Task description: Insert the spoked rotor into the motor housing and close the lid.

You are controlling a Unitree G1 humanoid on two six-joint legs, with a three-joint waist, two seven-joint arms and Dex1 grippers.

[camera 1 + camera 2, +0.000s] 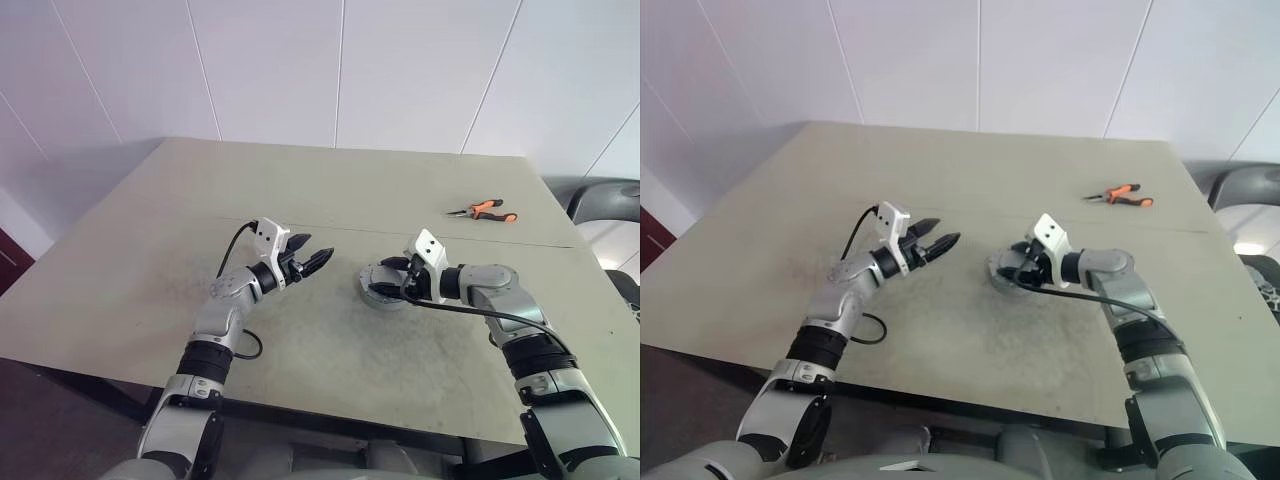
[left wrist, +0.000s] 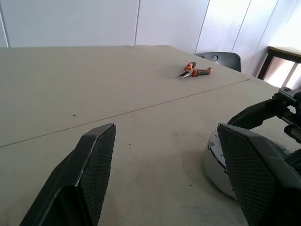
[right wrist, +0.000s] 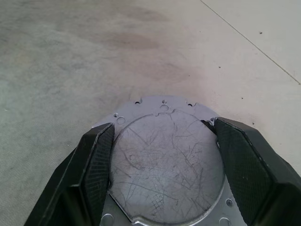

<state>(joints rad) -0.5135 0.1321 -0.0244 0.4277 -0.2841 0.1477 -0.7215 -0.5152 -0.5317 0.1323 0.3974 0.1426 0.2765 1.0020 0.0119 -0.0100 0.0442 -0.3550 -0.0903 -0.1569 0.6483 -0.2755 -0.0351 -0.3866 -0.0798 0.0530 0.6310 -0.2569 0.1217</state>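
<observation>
White panelled wall (image 1: 300, 70) behind; pale grey-beige table (image 1: 330, 180) crossed by a thin seam (image 1: 300, 226), with orange-handled pliers (image 1: 484, 211) lying well apart at the far right. Found at mid-table: motor housing (image 3: 164, 174), resting flat with its pale, scratched silvery underside uppermost, so presumably winding side down against the surface. Right gripper (image 3: 163, 125) angled down over it, jaws spread wide and standing one to each side of the raised round plate, close against its edge; firm pinch not evident, and contact on either side not confirmable. Perforated flange (image 3: 160, 102) of the housing projecting just beyond the fingertips. Left gripper (image 1: 322, 260) held above bare table, near the housing on its left, jaws spread, holding nothing. Risks, as judged from this layout: first, slippage, since closing on a smooth, round, shallow plate offers little purchase and could squirt the housing out sideways or skate it across the table. Second, a drop or a tilt while turning the drum over, needed before any rotor can go in; likely cause an off-centre or shallow hold. Third, contact between the two grippers, given how near the left one stands to the housing. Fourth, scraping of the copper windings if dragged face-down rather than lifted. Recommended: centred closure, clean lift before turning.
</observation>
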